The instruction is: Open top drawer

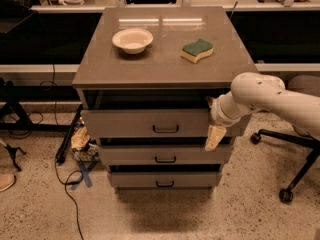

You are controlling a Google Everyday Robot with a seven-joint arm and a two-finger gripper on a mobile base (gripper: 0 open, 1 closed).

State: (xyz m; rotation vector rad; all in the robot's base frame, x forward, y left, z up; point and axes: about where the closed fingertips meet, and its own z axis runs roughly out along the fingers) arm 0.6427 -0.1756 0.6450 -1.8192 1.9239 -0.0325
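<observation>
The tool (pixel 215 135) is held at the right end of the top drawer (pixel 125 123), against its front; it is fully open. The drawer is seen stretching to the tool's left, standing slightly out with a dark gap above it. Its handle (pixel 165 129) lies left of the tool, apart from it. Above and behind the tool, a sponge (pixel 197 50) is set on the table (pixel 165 71), with a bowl (pixel 132 39) farther left.
</observation>
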